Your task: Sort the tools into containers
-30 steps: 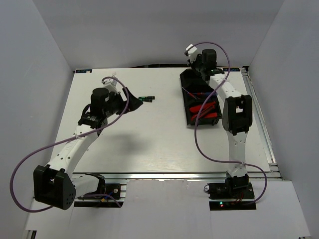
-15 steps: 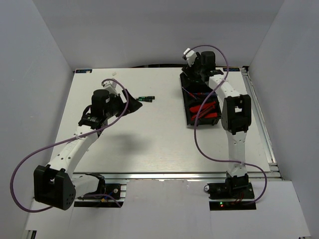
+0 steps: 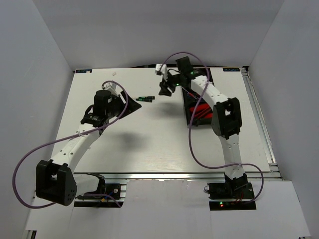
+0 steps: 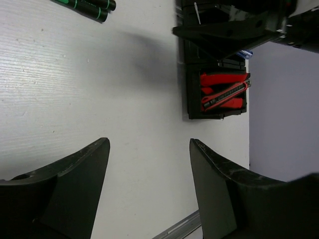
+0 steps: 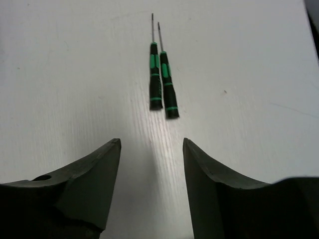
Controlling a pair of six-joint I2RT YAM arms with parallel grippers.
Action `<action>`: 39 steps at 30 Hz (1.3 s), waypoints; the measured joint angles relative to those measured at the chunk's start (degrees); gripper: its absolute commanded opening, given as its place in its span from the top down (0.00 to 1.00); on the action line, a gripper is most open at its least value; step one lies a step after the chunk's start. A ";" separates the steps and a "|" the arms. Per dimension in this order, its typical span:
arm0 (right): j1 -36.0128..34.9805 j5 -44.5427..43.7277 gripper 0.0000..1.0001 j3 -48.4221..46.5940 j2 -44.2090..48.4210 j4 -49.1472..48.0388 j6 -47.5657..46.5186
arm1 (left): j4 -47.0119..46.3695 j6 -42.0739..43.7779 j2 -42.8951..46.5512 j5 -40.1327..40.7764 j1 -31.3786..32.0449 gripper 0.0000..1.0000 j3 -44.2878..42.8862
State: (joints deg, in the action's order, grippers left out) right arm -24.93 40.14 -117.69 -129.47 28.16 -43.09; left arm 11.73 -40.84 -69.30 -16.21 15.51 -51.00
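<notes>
Two thin black-and-green precision screwdrivers (image 3: pixel 146 97) (image 5: pixel 160 82) lie side by side on the white table, tips pointing away in the right wrist view. My right gripper (image 3: pixel 163 91) (image 5: pixel 152 144) hangs open just right of them, nothing between its fingers. From the left, my left gripper (image 3: pixel 135 101) (image 4: pixel 149 149) points at the same screwdrivers (image 4: pixel 84 6), open and holding nothing. The black tray (image 3: pixel 185 102) (image 4: pixel 192 107) stands at the back right with red-and-black knives (image 3: pixel 202 110) (image 4: pixel 223 92) in its near compartment. My right arm hides its far compartments.
Purple cables loop from both arms over the table. White walls close in the table on the left, back and right. A metal rail runs along the right edge (image 3: pixel 261 124) and another along the near edge.
My right arm has swung left from over the tray's far end to beside the screwdrivers, and its jaws have come open. The left gripper has stayed about where it was, its jaws a little narrower.
</notes>
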 measured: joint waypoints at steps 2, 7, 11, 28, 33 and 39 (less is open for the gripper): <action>-2.60 -2.51 0.37 -2.25 -2.47 -0.09 1.49 | 0.44 -0.76 -0.26 0.33 -0.02 0.24 0.00; -5.20 -11.85 0.40 -6.88 -9.79 -3.37 5.31 | 1.99 -1.99 0.55 1.11 -0.04 0.24 0.22; -4.52 -18.47 0.42 -7.19 -13.27 -5.66 7.17 | 3.32 -3.06 3.54 2.32 -0.04 0.24 2.34; -6.75 -22.60 0.43 -7.10 -14.38 -7.58 6.95 | 6.54 -4.26 6.84 4.63 -0.04 0.23 3.85; -8.04 -25.49 0.44 -7.10 -14.67 -8.55 7.89 | 6.91 -4.50 8.52 4.92 -0.04 0.23 4.68; -8.09 -26.91 0.39 -7.10 -16.00 -9.07 8.39 | 7.63 -4.92 9.51 5.11 -0.04 0.23 5.60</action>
State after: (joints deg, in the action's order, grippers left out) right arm -33.01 13.23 -124.79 -145.47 19.09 -34.70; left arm 19.35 -45.76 -59.79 -11.09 15.46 -45.41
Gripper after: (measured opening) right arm 0.577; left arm 0.767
